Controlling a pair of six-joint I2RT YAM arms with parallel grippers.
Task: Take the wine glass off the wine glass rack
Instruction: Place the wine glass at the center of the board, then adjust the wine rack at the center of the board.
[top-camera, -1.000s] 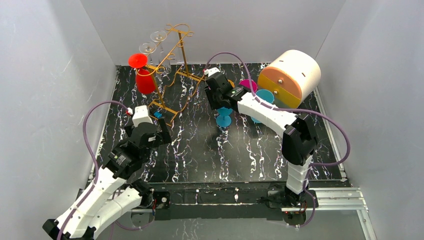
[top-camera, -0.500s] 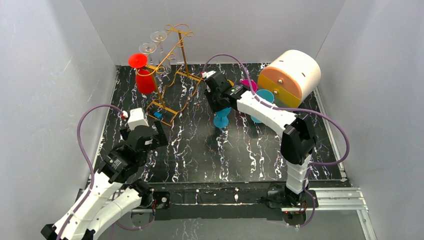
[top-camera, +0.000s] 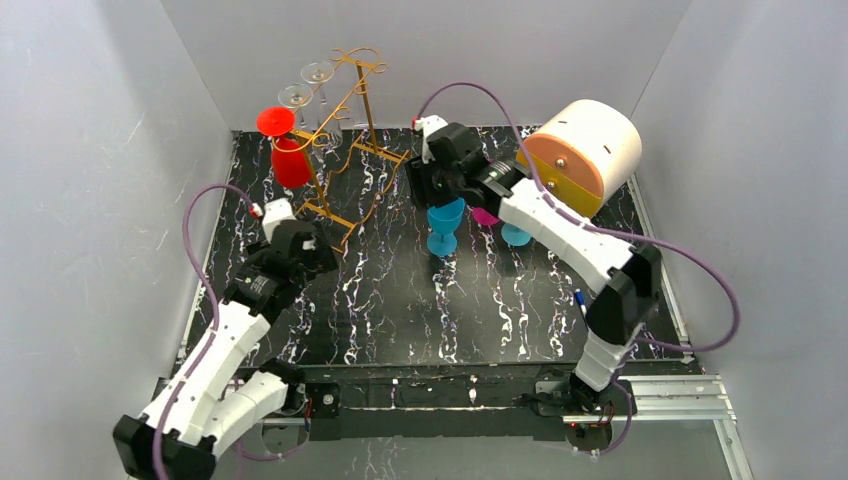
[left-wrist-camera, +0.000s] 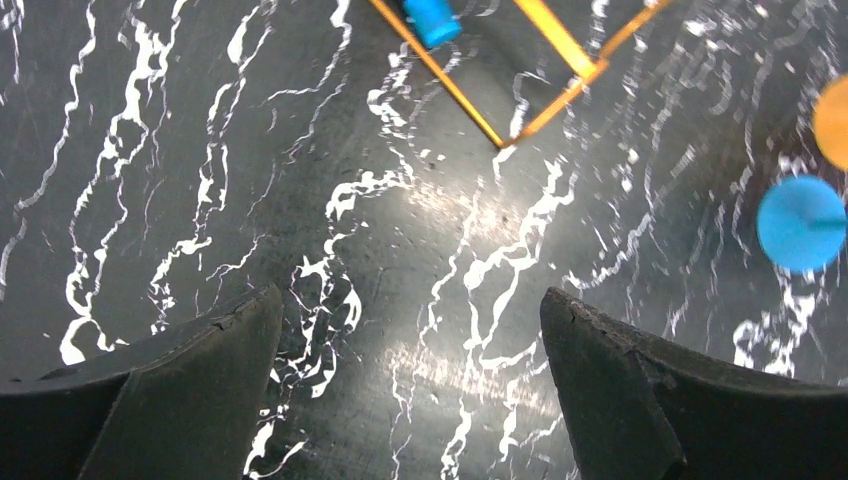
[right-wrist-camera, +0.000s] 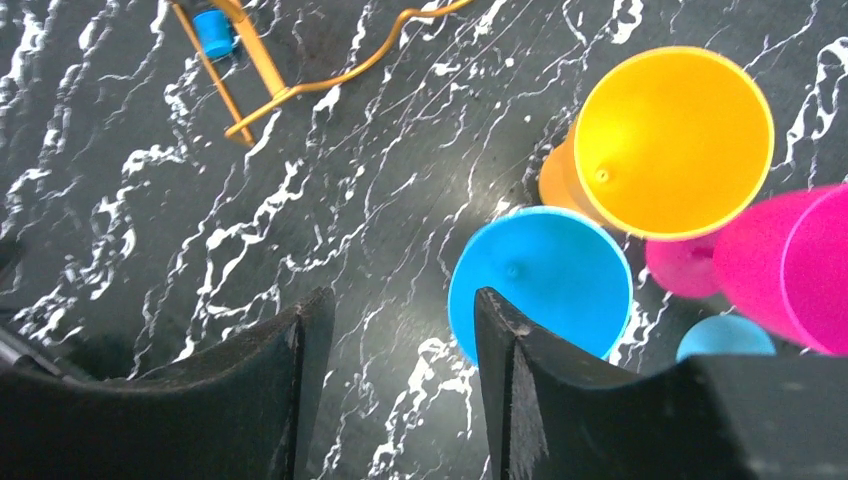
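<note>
Where black marbled table reached back-right corner, cream-and-orange drum lay on its side; wine glass rack stood back-left; red wine glass and two clear glasses hung upside down from it; left gripper gaped wide, empty, near rack base; right gripper stood partly open, holding nothing, just above upright blue wine glass; orange glass and pink glass stood just beside.
</note>
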